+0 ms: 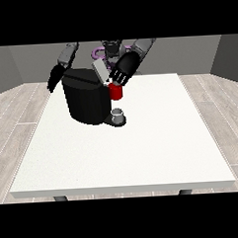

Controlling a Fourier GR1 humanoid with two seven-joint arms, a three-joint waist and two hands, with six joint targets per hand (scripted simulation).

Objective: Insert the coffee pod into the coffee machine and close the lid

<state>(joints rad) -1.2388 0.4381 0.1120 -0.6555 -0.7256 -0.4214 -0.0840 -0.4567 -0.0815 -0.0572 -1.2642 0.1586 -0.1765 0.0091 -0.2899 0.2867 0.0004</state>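
Hand at the view's right (124, 70), mine, hangs over the top front corner of the coffee machine (85, 98), its pale fingertips pointing down toward the red thing at the machine (116, 92), which sits just under them. Whether those fingers are curled round anything I cannot tell from here; they are bunched close together, and nothing grey shows plainly between them. My other hand, at the view's left (54, 78), hangs beside the machine's far upper corner, apart from the lid, and its fingers are too dark against the body to read. From the front view, the lid (100, 71) stands raised, a pale flap tilted up and back from the machine's top, its long edge running from the top of the machine up and to the left, away from my hand at the right, which is just beside it and clearly the nearer of the two. A grey thing (119, 114) sits low on the machine's base, below the red thing; I cannot say it is the pod, it may well be a cup on the drip stand. The white tabletop (157, 148) shows no pod elsewhere. I judge the lid is the relation that matters now: it lies just up and left of my hand at the right, so closing it would mean pressing it forward and down.
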